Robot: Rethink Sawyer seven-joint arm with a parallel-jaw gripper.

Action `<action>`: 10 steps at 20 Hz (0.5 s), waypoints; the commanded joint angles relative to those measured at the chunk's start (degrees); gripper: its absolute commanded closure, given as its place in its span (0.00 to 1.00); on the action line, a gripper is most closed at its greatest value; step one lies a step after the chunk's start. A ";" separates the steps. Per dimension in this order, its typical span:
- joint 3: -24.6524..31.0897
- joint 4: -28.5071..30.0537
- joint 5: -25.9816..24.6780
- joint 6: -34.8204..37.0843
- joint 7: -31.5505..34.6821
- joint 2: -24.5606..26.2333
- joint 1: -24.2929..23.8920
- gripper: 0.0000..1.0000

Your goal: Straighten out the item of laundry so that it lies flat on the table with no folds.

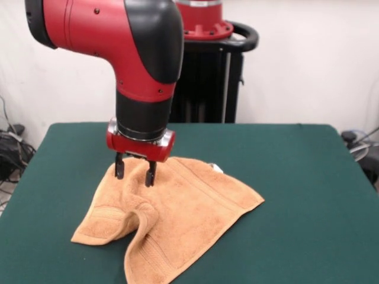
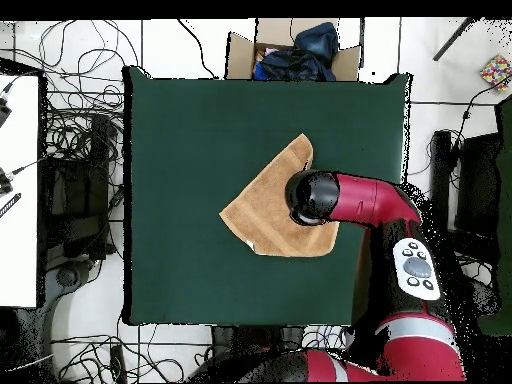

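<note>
In the front view the towel (image 1: 177, 219) is lying near the middle of the green bench (image 1: 308, 195), with a raised fold at its 7 o'clock part (the white tag (image 1: 217, 168) is showing at 1 o'clock). The gripper (image 1: 135, 171) is hanging over its 11 o'clock corner, fingers parted and holding nothing.
</note>
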 commanded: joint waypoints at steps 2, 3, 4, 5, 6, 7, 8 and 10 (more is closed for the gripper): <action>4.37 7.56 -6.79 -18.07 0.09 -4.59 -3.02 0.00; 4.30 7.32 -6.43 -17.74 0.93 -5.37 -2.61 0.00; 3.84 6.42 -6.17 -18.05 2.20 -6.05 -2.01 0.00; 3.39 5.52 -5.90 -18.35 3.47 -6.72 -1.41 0.00; 3.64 5.29 -5.22 -18.98 4.42 -7.12 -1.54 0.00; 3.49 5.08 -4.73 -19.50 5.38 -7.31 -1.34 0.00; 3.30 5.04 -4.32 -20.31 6.28 -7.48 -1.15 0.00; 2.51 5.36 -3.16 -22.00 8.33 -7.80 -0.57 0.00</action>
